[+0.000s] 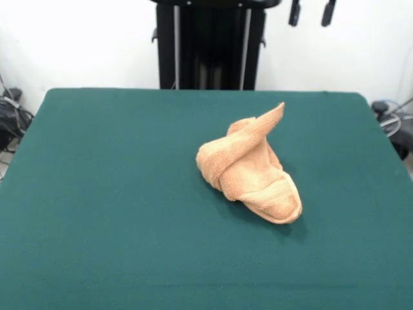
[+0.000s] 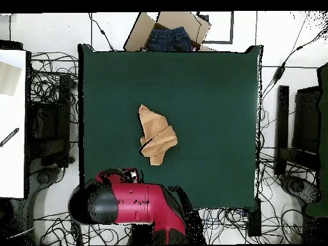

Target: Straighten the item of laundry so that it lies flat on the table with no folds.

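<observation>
Peach towel (image 1: 250,174) is bunched & twisted, well below gripper (image 1: 312,13) — nothing flattened yet. Gripper's parted, holding nothing; you've the full spread left.

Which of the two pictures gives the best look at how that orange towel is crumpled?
The front view. There the towel looks large and close: rolled folds wrapped over each other, one corner poking up, a woven band at the near end. The overhead view shows only its small bunched outline near the middle of the green table, with the folds hard to make out.
</observation>
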### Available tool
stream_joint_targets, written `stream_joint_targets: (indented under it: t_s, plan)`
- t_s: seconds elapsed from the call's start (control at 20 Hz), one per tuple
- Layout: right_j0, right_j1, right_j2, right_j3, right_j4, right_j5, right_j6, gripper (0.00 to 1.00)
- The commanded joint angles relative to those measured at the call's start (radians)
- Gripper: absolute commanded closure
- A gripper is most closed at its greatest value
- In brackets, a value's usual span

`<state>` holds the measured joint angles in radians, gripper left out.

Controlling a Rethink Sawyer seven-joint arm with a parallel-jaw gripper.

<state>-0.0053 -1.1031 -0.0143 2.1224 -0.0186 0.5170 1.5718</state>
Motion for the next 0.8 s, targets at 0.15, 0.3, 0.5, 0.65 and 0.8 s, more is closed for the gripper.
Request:
stream_joint_targets:
  t_s: [0.15,0.3,0.5,0.65,0.8]
  plan:
    - [-0.076,0.221,0.055,-0.074,-0.018,-0.142,0.125,0.00]
    - [-0.085,0.254,0.057,-0.107,-0.029,-0.146,0.109,0.00]
    - [-0.062,0.291,0.025,-0.130,-0.054,-0.200,0.130,0.00]
    - [-0.050,0.336,0.009,-0.157,-0.056,-0.225,0.141,0.00]
    - [-0.046,0.372,0.005,-0.163,-0.054,-0.263,0.148,0.00]
